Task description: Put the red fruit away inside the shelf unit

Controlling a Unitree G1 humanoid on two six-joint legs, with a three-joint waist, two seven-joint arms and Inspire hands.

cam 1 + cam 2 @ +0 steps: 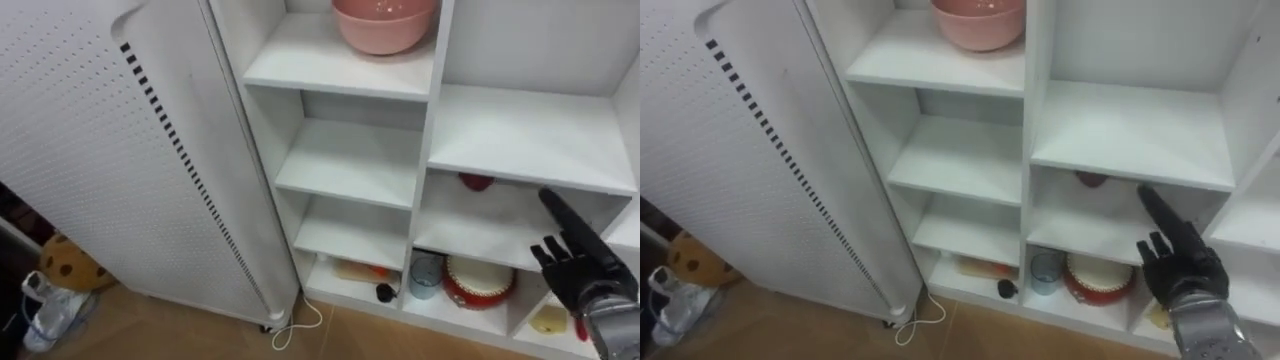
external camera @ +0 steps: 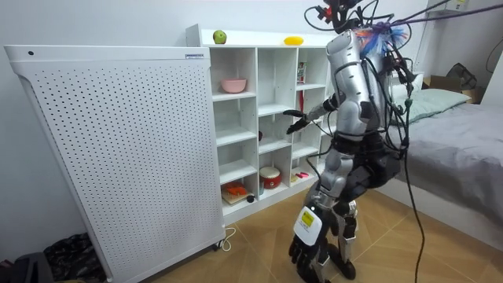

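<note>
1. Left eye view: the right hand is low at the right, in front of the white closet. Its fingers are straight and spread, and it holds nothing. A pink bowl on an upper shelf is cut off by the top edge. A red object sits deep in the middle compartment, mostly hidden under the shelf above; cannot tell whether it is fruit. A yellow item at the bottom, just beside the hand, is too small to identify.
2. Right eye view: same layout; the red object is half hidden here too.
3. Room view: the robot stands facing the closet, right hand held out toward its middle column. The closet's top is in sight here: a green apple and a yellow fruit lie on it, well apart.
</note>
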